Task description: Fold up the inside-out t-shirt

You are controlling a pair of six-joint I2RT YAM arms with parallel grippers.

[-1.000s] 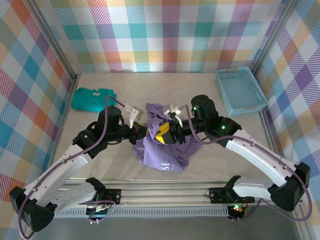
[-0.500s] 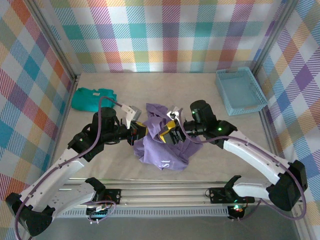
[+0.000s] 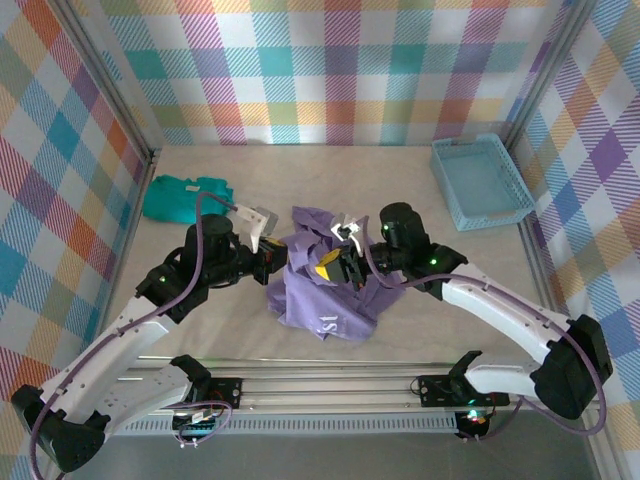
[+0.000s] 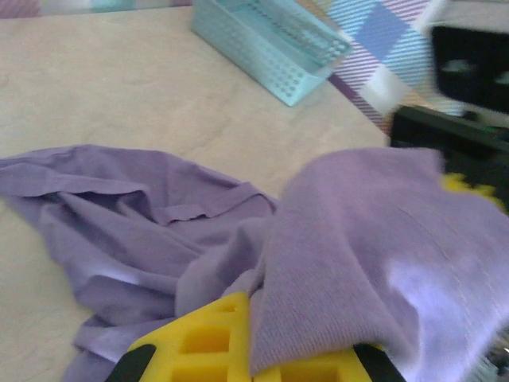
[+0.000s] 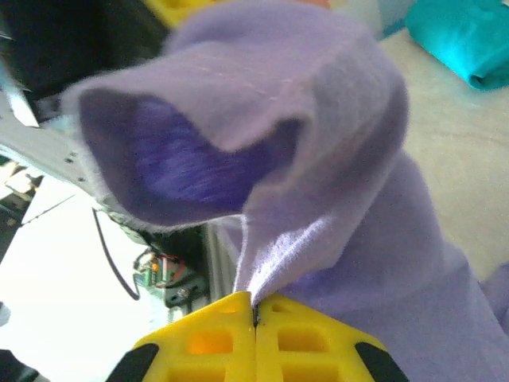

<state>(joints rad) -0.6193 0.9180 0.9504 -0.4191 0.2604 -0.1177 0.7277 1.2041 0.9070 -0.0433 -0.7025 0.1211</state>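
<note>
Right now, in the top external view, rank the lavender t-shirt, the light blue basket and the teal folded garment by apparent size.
1. lavender t-shirt: largest, even bunched up.
2. light blue basket: clearly smaller.
3. teal folded garment: smallest; about as wide as the basket but much shallower.

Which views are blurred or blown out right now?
Top external: sharp, evenly lit, lavender-purple fabric t-shirt clear. Left wrist: cloth by the yellow fingers and the right edge smeared; light blue plastic basket fairly crisp. Right wrist: close fabric soft, lower left washed out white.
</note>
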